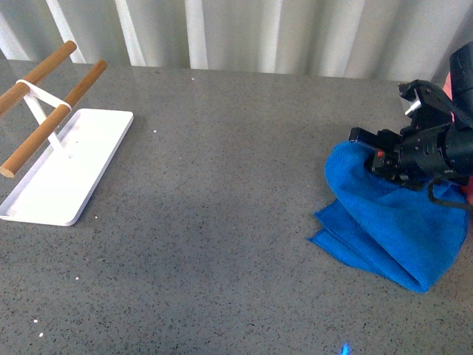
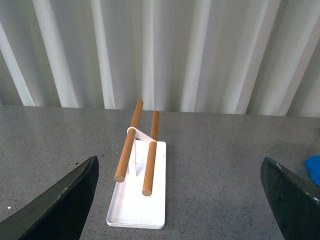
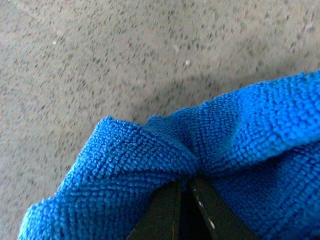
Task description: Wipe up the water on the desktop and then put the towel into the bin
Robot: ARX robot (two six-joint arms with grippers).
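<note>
The blue towel (image 1: 392, 229) lies bunched on the speckled grey desktop (image 1: 222, 222) at the right, its upper edge lifted. My right gripper (image 1: 373, 159) is shut on that raised fold. In the right wrist view the closed jaws pinch the towel (image 3: 150, 165) at my right gripper (image 3: 184, 192), just above the desktop (image 3: 100, 65). My left gripper (image 2: 180, 210) is open and empty above the desktop, and it is out of the front view. A corner of the towel (image 2: 314, 167) shows in the left wrist view. A pink sliver (image 1: 448, 83) shows behind the right arm; I cannot tell if it is the bin.
A flat white tray (image 1: 44, 200) with two wooden rods (image 1: 55, 118) stands at the far left; it also shows in the left wrist view (image 2: 137, 210). White pleated curtains (image 1: 259, 33) hang along the desktop's far edge.
</note>
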